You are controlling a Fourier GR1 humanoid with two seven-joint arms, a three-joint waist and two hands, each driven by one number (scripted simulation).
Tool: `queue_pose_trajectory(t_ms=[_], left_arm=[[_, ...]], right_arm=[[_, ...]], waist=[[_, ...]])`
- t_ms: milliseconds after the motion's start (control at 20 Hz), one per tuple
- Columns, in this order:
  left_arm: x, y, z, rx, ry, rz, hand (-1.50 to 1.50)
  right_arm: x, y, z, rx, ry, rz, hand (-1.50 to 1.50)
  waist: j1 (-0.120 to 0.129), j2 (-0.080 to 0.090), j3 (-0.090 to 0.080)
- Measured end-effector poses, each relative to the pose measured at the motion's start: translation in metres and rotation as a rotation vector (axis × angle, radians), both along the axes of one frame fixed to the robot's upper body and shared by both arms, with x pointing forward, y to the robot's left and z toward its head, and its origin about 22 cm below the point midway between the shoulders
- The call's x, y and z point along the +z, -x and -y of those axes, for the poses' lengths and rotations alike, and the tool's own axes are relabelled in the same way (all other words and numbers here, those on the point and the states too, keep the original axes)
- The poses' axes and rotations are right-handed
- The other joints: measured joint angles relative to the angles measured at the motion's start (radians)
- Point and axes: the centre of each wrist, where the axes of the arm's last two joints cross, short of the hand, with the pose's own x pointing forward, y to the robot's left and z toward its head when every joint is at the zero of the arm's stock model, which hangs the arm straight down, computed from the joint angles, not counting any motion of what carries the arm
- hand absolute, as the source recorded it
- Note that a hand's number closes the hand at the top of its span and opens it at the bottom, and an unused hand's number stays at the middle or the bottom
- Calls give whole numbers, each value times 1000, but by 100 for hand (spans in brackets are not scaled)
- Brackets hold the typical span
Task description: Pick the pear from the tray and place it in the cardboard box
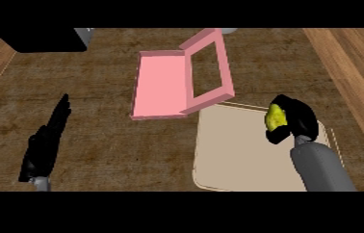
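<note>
From where I stood, the robot's right hand (302,119) was at the far right corner of the flat beige rectangular tray (235,155), its black fingers and thumb curled round the small yellow-green pear (275,116). Only a strip of the fruit showed between them on the side facing the box. I could not tell whether the pear was resting on the tray or had been raised clear of it. The grey right forearm (321,167) ran down across the tray's right edge. The pink flat-sided box (160,85) lay just beyond the tray's far left corner, with one broad panel flat on the counter and an open rectangular frame standing tilted beside it. The frame's near end looked to be right against the tray's rim. The pear was near that box but not inside it. Well apart, at the left, the left hand (46,140) was seen edge-on over the dark brown wood-grain counter (99,83), its fingers straight and pressed together, holding nothing. A black boxy object (43,39) sat at the far left corner.
</note>
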Motion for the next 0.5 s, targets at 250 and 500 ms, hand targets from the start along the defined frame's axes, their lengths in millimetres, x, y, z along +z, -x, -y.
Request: queue_pose_trajectory(t_ms=[250, 500], left_arm=[[-1, 1, -1, 14, 2, -3, 0], [-1, 1, -1, 7, 0, 0, 0]], right_arm=[[4, 10, -49, -153, 132, 25, 150], [52, 15, -121, -206, 104, 182, 150]], waist=[[-16, -1, 2], [-2, 7, 13]])
